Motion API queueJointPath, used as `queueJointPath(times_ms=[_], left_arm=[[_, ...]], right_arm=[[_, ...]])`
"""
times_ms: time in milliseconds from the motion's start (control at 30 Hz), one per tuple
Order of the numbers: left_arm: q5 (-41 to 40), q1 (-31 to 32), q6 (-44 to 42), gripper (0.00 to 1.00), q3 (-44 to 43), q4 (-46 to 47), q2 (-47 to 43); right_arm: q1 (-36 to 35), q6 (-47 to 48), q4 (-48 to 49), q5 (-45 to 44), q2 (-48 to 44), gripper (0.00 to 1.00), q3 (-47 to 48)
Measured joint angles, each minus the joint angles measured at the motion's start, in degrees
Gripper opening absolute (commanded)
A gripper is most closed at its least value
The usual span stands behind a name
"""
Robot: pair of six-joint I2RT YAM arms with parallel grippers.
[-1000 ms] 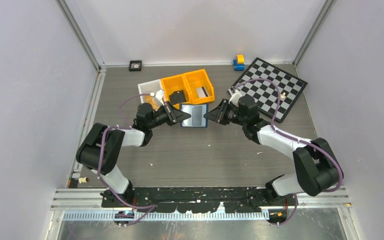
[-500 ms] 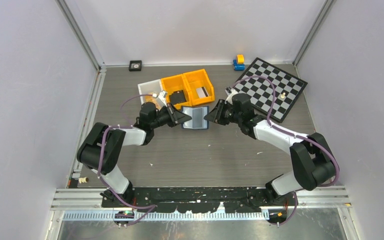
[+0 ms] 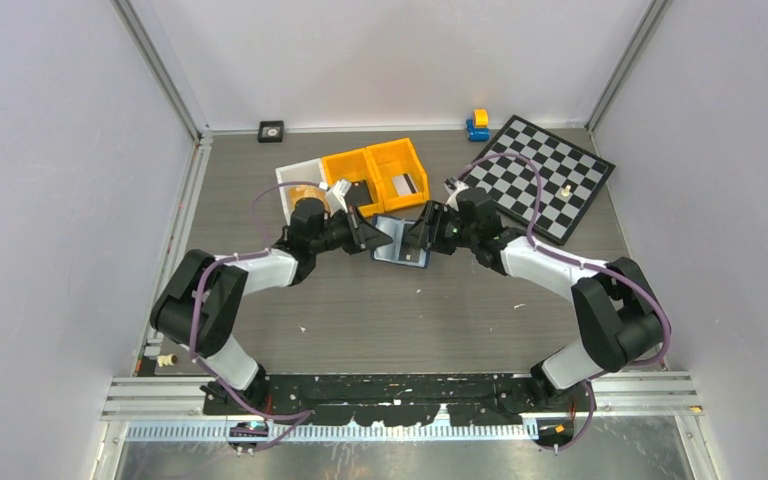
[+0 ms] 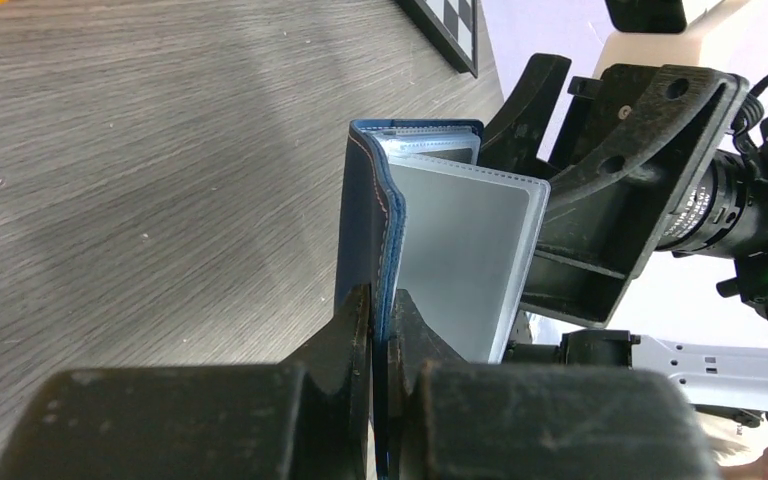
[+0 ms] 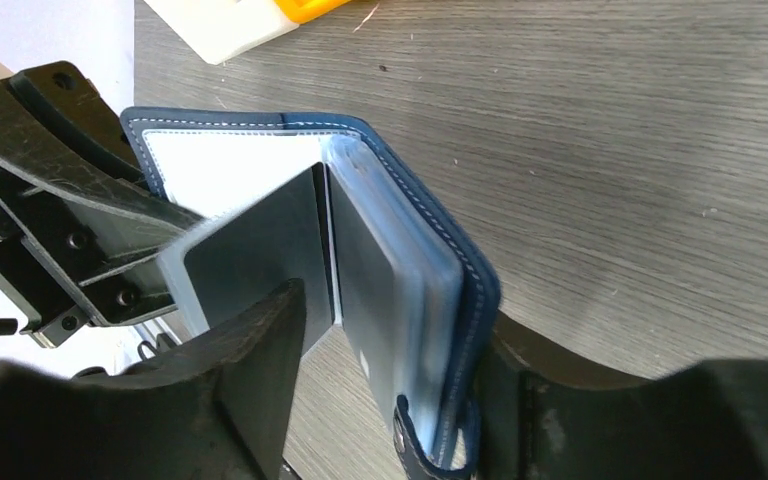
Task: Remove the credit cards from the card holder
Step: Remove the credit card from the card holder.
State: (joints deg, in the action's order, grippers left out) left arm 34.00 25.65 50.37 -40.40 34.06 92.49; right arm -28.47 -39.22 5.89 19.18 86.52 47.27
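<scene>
A: Holding the card holder (image 3: 400, 240) off the table (image 3: 410, 320). Held up and open a second ago, in front of the orange bins (image 3: 375, 172). Now hanging half-folded between both arms.
B: Grips?
A: Pinched tight on the navy cover (image 4: 360, 220) with the left gripper (image 4: 382, 305). Just spread the right gripper (image 5: 395, 320) wide. Straddling the clear sleeves (image 5: 400, 270), clamping nothing as far as visible.
B: Means pocket access, then. Any credit cards out?
A: One, in the right orange bin. Can't tell whether the dark leaf (image 5: 250, 260) carries one.
B: Materials?
A: Stitched, stiffish cover. Thin, glossy, floppy sleeves with rounded corners. Snap tab (image 5: 430, 455) dangling. Probably slippery to pinch.
</scene>
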Motion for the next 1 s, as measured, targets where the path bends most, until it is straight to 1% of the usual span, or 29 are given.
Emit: queueJointPath(times_ms=[167,300,333,367,400,433,500,533,567,667,700,733,800,900,933,1000], left_arm=[[0.79,0.11,0.22,0.00,-1.36,-0.57,1.53],[2.03,0.11,1.20,0.00,-2.32,-0.33,4.63],[2.27,0.11,1.62,0.00,-2.32,-0.22,5.22],[2.54,0.11,1.88,0.00,-2.32,-0.07,5.64],[2.73,0.11,2.10,0.00,-2.32,0.00,5.88],[2.97,0.11,2.36,0.00,-2.32,0.07,6.08],[3.34,0.11,3.13,0.02,-2.32,0.50,6.25],[3.39,0.11,3.39,0.05,-2.32,0.87,6.25],[3.43,0.09,3.61,0.12,-2.29,1.38,6.25],[3.30,-0.28,3.96,0.45,-2.08,2.25,6.23],[3.37,-0.44,4.37,0.53,-2.05,2.54,6.23],[3.37,-0.55,4.28,0.58,-2.05,2.69,6.23],[3.13,-0.63,4.63,0.65,-2.05,2.60,6.23],[2.25,-0.63,3.63,0.77,-2.21,0.28,6.16],[1.86,-0.57,3.04,0.80,-2.38,-0.98,6.16],[0.90,-0.31,1.79,0.82,-2.89,-3.54,6.16]], right_arm=[[-0.72,0.09,0.00,0.17,0.11,0.68,0.20],[-1.29,0.11,-0.55,0.39,0.79,0.67,1.07],[-1.44,0.11,-0.61,0.42,1.25,0.63,1.42],[-1.60,0.11,-0.74,0.44,1.62,0.57,1.73],[-1.73,0.17,-0.94,0.42,1.97,0.50,1.95],[-1.81,0.31,-1.16,0.39,2.25,0.40,2.08],[-1.81,0.76,-1.88,-0.04,2.40,0.28,2.10],[-1.79,0.87,-2.49,-0.44,2.40,0.23,2.14],[-1.79,1.09,-3.30,-1.25,2.40,0.21,2.34],[-1.77,1.29,-4.96,-2.27,2.64,0.17,3.34],[-1.84,1.38,-5.18,-2.64,2.80,0.16,3.65],[-1.86,1.44,-5.40,-2.84,3.02,0.16,3.91],[-1.90,1.49,-6.25,-3.28,3.65,0.15,4.39],[-1.90,1.62,-8.07,-3.69,4.55,0.15,4.70],[-1.90,1.64,-8.41,-3.76,4.76,0.16,4.72],[-1.90,1.64,-9.05,-3.89,5.25,0.16,4.79]])
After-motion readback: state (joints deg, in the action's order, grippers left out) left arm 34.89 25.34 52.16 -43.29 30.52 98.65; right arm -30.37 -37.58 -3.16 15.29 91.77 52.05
